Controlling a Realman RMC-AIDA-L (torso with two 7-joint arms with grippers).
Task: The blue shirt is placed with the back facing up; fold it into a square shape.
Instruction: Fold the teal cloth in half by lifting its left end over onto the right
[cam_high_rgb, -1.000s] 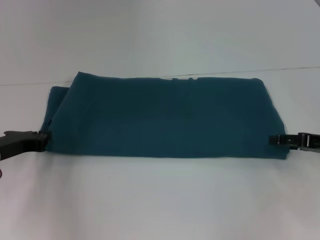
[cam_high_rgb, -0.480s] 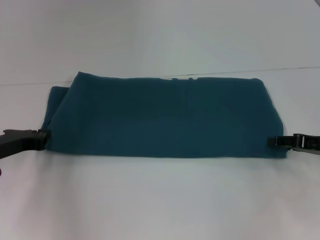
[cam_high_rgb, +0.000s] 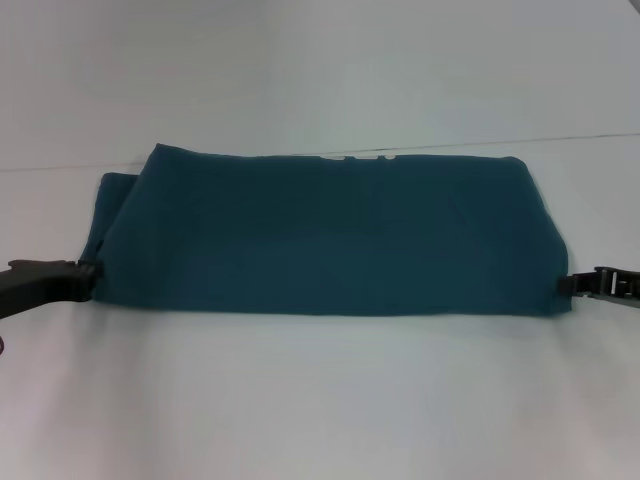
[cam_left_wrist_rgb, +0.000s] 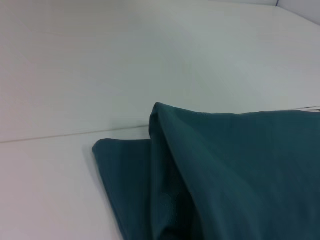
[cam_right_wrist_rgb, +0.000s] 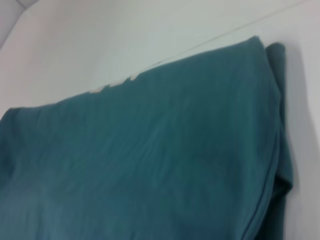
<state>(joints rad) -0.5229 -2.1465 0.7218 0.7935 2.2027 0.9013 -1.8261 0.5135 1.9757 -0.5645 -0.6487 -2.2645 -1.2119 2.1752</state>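
Note:
The blue shirt lies on the white table as a long, wide folded band, plain side up. A sliver of off-white lettering peeks out at its far edge. My left gripper rests at the band's near left corner, touching the cloth. Over on the right, my right gripper sits at the near right corner of the fabric. The left wrist view shows the stacked layers of the blue shirt at its left end. In the right wrist view the blue shirt fills most of the picture.
The white table stretches bare in front of the shirt and behind it. A thin seam line runs across the table just beyond the shirt's far edge. Nothing else stands nearby.
My right gripper has been closing its jaws at the shirt's right end. The left gripper has stayed at the left corner. The shirt has kept its shape.

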